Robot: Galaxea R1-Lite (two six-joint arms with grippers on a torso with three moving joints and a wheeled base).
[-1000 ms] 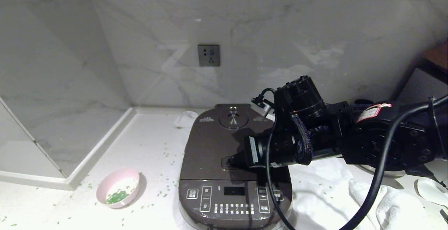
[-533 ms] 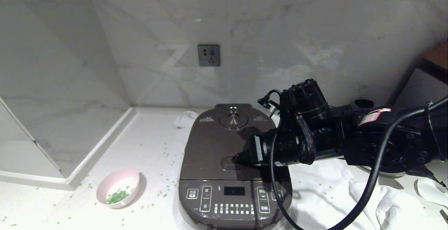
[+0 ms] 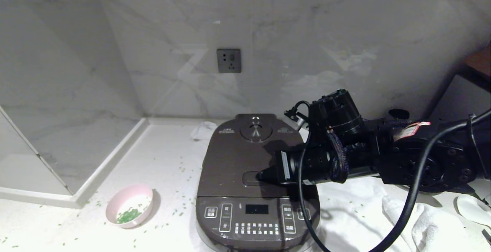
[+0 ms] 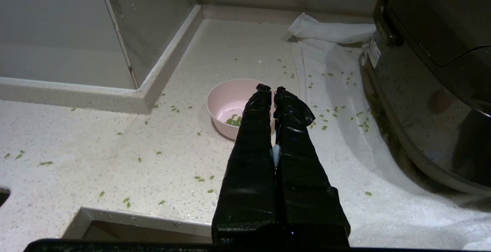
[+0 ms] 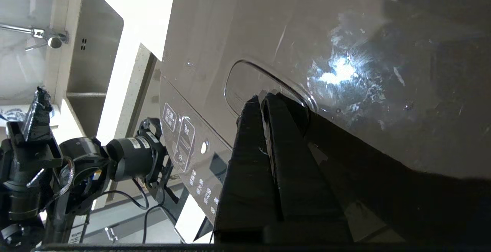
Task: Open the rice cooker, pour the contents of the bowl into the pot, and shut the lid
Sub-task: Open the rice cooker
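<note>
here the rice cooker (image 3: pixel 257 183) sits on the white table (image 3: pixel 161 160), and its lid (image 3: pixel 245 156) is down and closed. the right claw (image 3: pixel 262 176) comes in from 3 o'clock. its two fingers are pressed together with nothing between them, and the tips sit at the right end of the release button (image 3: pixel 254 178) on the lid. the bowl (image 3: pixel 129 205) stands on the table at about 9 o'clock from the cooker, well apart from it. a few of the green grains (image 3: pixel 128 215) lie inside the bowl, and more are scattered on the table around it. a white towel (image 3: pixel 368 206) lies under and to the right of the cooker. the left claw (image 4: pixel 271 89) is clenched too, holds nothing, and hangs over the near edge of the table, pointing at the bowl. a wall socket (image 3: pixel 228 60) is at 12 o'clock, on the wall behind the cooker.
</note>
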